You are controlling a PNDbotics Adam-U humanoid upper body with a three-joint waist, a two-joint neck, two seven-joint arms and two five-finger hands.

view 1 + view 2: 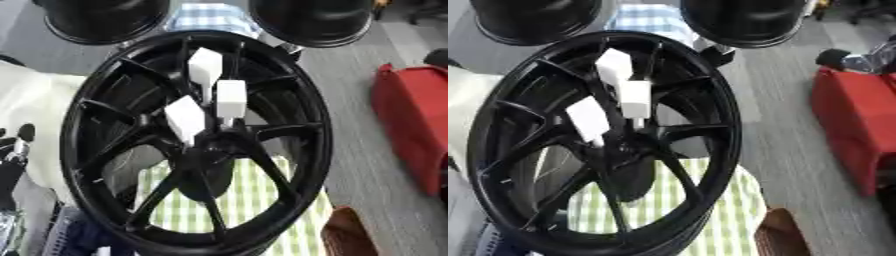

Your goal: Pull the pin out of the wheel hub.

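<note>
A black multi-spoke wheel [197, 140] stands tilted towards me on a green checked cloth [245, 200]. Three pins with white block-shaped handles stick out of its hub [210, 145]: one at the top [205, 67], one at the right [231, 98] and one at the lower left [185, 119]. My left hand [19, 142] shows at the left edge, fingers up and relaxed, apart from the wheel and holding nothing. A black and silver part that looks like my right hand [852, 60] sits at the right edge above a red object, far from the pins.
Two more black wheels [105, 17] [315, 20] stand behind, with a blue checked cloth [210, 17] between them. A red object [411, 120] lies on the grey floor to the right. A brown item [350, 232] sits at the lower right and white material [31, 110] at the left.
</note>
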